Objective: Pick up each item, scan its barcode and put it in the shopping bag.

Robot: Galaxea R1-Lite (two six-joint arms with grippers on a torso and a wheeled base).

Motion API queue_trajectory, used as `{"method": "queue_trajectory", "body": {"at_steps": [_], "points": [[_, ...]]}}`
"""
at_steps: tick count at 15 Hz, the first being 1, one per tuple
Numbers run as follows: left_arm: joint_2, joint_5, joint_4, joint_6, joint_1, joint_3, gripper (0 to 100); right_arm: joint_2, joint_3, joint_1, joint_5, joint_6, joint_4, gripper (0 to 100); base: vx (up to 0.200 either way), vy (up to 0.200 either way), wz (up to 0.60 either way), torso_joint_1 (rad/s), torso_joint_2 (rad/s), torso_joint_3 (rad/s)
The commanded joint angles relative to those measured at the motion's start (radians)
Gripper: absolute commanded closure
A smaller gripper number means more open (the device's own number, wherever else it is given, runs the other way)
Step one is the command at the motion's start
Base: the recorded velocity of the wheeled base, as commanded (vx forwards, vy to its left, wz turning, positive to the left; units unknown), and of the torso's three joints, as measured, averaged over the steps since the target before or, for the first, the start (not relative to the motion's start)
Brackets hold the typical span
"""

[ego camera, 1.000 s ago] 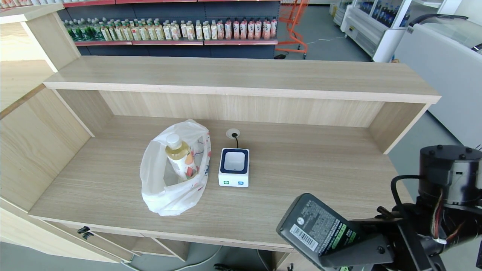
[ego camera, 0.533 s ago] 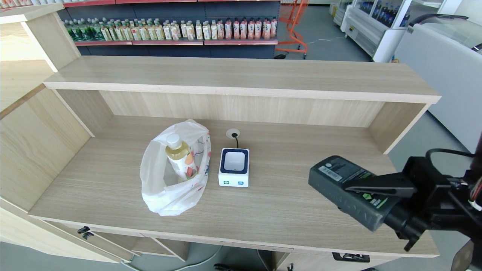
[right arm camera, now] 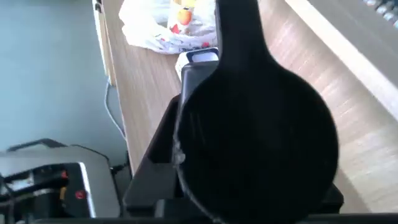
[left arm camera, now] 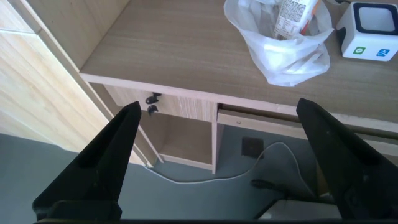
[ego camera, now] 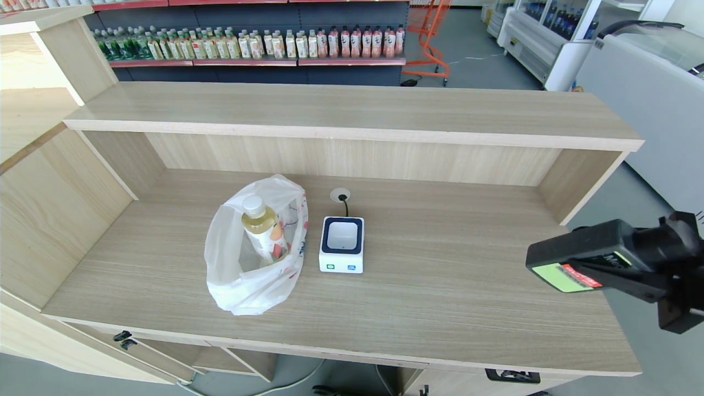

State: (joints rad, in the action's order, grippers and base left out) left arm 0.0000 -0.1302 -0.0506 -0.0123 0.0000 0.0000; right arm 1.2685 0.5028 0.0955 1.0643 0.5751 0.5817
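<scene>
Head view: black rectangular box with a green-and-red end label (ego camera: 591,245) held off the light wooden counter (ego camera: 440,308), at its right end, well apart from the rest. Long axis near level, running across the counter; labelled end points toward the robot's left, slightly tipped down. Right gripper (ego camera: 616,267) clamped on the box from the right, one dark finger lying along its near face. White plastic shopping bag (ego camera: 242,275) stands open left of centre, a pale-yellow drink bottle with a white cap (ego camera: 263,228) upright in it. White square barcode scanner with a dark-rimmed window (ego camera: 341,243) just beside the bag, to its right. Left wrist view: left gripper (left arm camera: 217,158) spread wide, nothing between its fingers (left arm camera: 93,171), high in front of the counter's edge; bag (left arm camera: 289,53) and scanner (left arm camera: 368,25) beyond. Right wrist view: dark blurred mass (right arm camera: 255,137) close to the lens, box and finger not separable; bag (right arm camera: 158,31) and scanner (right arm camera: 200,57) past it.
</scene>
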Motion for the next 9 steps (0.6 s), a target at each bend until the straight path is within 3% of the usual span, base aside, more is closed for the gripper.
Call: {"method": "queue_trajectory", "body": {"at_steps": [1,2,3,5,7,9], "points": [[0.0,0.0,0.0,0.0,0.0,0.0,0,0.028,0.065,-0.034,-0.23,-0.492,-0.019,100,0.0,0.0,0.0,0.0,0.0,0.0],[0.0,-0.002,0.0,0.0,0.0,0.0,0,0.066,0.12,-0.122,-0.411,-0.828,-0.043,100,0.0,0.0,0.0,0.0,0.0,0.0],[0.0,0.0,0.0,0.0,0.0,0.0,0,0.12,0.181,-0.185,-0.558,-1.054,-0.102,100,0.0,0.0,0.0,0.0,0.0,0.0],[0.0,0.0,0.0,0.0,0.0,0.0,0,0.192,0.257,-0.224,-0.642,-1.17,-0.224,100,0.0,0.0,0.0,0.0,0.0,0.0],[0.0,0.0,0.0,0.0,0.0,0.0,0,0.239,0.3,-0.27,-0.69,-1.284,-0.235,100,0.0,0.0,0.0,0.0,0.0,0.0],[0.0,0.0,0.0,0.0,0.0,0.0,0,0.258,0.316,-0.306,-0.711,-1.295,-0.25,100,0.0,0.0,0.0,0.0,0.0,0.0]]}}
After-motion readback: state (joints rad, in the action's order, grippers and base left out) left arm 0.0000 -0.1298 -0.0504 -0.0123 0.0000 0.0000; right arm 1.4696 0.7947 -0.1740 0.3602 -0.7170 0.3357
